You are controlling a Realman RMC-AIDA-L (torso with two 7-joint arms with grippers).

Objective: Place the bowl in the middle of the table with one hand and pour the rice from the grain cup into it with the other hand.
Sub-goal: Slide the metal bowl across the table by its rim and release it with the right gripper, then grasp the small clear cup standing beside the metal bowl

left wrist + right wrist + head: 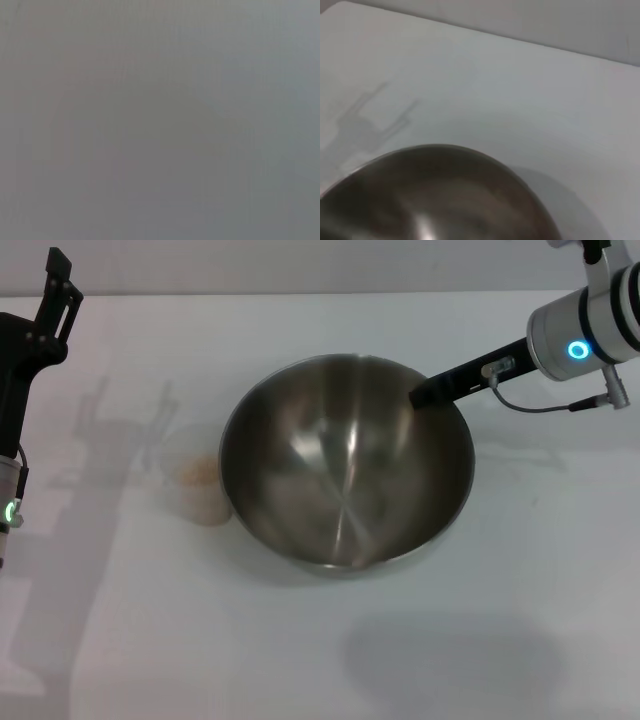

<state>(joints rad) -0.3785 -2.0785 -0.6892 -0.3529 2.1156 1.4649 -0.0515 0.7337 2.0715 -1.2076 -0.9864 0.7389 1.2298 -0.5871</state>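
The steel bowl (345, 465) stands in the middle of the white table (520, 620); its rim also fills the near part of the right wrist view (435, 200). My right gripper (420, 395) reaches in from the back right and is shut on the bowl's far right rim, one black finger lying over the rim. The grain cup (198, 480), translucent with beige rice (196, 470) in it, stands on the table right beside the bowl's left side. My left gripper (58, 285) is open and empty, held up at the far left, away from the cup.
The table's far edge (300, 293) runs along the back. The left wrist view shows only a plain grey surface. Shadows of the left gripper fall on the table behind the cup.
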